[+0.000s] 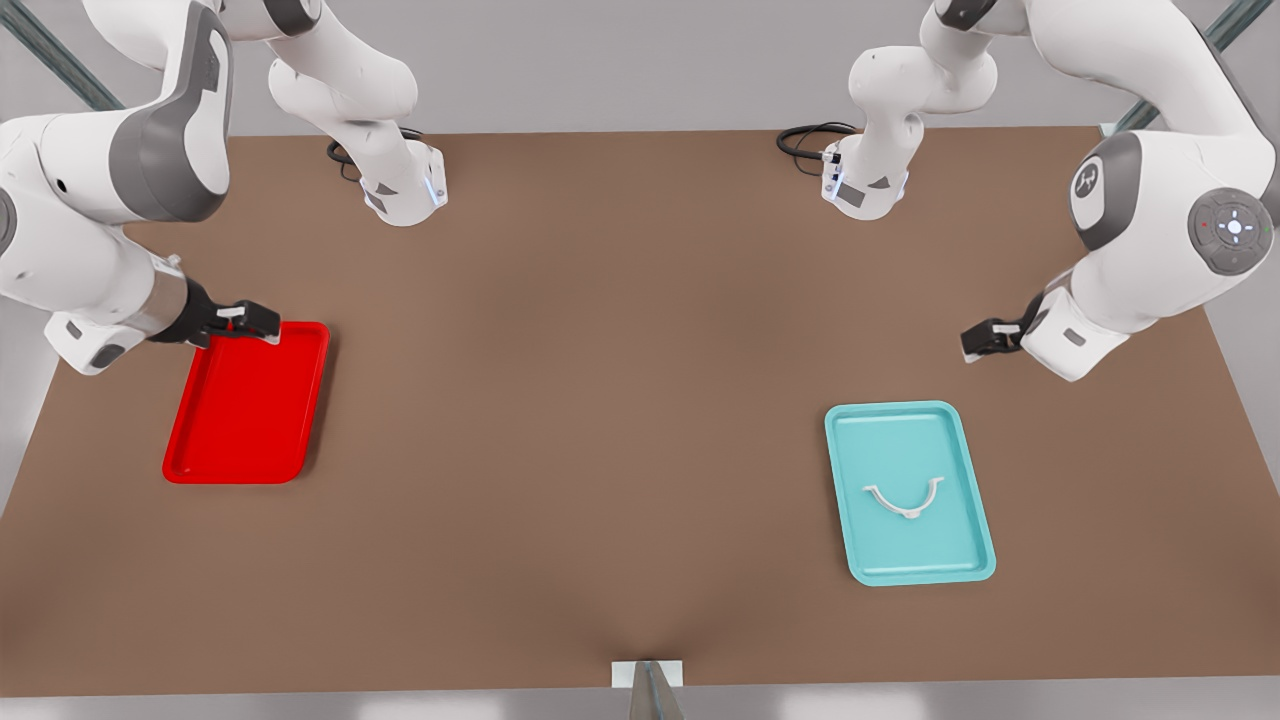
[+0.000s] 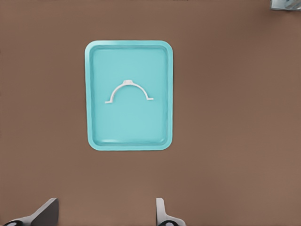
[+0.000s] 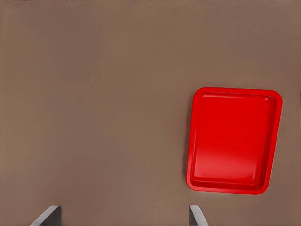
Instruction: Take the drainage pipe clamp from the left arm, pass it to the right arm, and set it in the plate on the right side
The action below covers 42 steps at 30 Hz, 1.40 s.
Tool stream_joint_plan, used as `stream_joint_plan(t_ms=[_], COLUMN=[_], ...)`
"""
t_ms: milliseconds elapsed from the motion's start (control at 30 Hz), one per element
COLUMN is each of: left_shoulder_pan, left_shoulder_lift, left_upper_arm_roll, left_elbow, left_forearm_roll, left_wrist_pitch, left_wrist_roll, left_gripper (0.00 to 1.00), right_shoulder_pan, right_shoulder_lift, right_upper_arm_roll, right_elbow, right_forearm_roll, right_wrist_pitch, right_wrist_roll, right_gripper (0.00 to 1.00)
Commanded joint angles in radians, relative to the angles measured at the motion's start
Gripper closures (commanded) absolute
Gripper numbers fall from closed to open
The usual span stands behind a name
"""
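The drainage pipe clamp (image 1: 903, 499) lay in the teal tray (image 1: 848, 480), apart from the left gripper (image 1: 978, 343) (fingers spread wide). The right gripper (image 1: 262, 320), also spread, hung by the plate (image 1: 200, 455).

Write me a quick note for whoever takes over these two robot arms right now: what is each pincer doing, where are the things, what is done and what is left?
Left pincer: open, empty, hovering above the table near the teal tray, on the front view's right.
Right pincer: open, empty, hovering at the far edge of the plate, on the front view's left.
The drainage pipe clamp lies flat in the teal tray, untouched.
The plate holds nothing.
Done: nothing yet.
Left: the left pincer picks up the clamp, passes it to the right pincer, which sets it in the plate.
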Motion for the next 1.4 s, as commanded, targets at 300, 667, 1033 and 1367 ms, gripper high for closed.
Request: stream_joint_plan(t_ms=[300,667,1033,1367], left_shoulder_pan=[0.134,0.150,0.149,0.155], left_shoulder_lift=[0.275,0.441,0.511,0.511], left_upper_arm_roll=[0.003,-0.025,-0.023,-0.023], left_elbow=[-0.310,-0.415,-0.406,-0.416], left_forearm_roll=[-0.132,-0.140,-0.142,-0.142], left_wrist_pitch=[0.880,1.166,1.167,1.158], left_wrist_roll=[1.112,1.293,1.288,1.285], left_gripper=[0.00,0.00,0.16,0.42], right_shoulder_pan=[-0.001,-0.001,-0.002,-0.004], right_shoulder_lift=[-0.070,-0.098,-0.098,-0.095], right_upper_arm_roll=[0.014,0.011,0.009,0.002], right_elbow=[-0.096,-0.139,-0.136,-0.136], right_forearm_roll=[-0.028,-0.036,-0.036,-0.034], right_wrist_pitch=[0.067,0.084,0.082,0.079], right_wrist_roll=[-0.011,-0.010,-0.013,-0.017], right_gripper=[0.00,0.00,0.00,0.00])
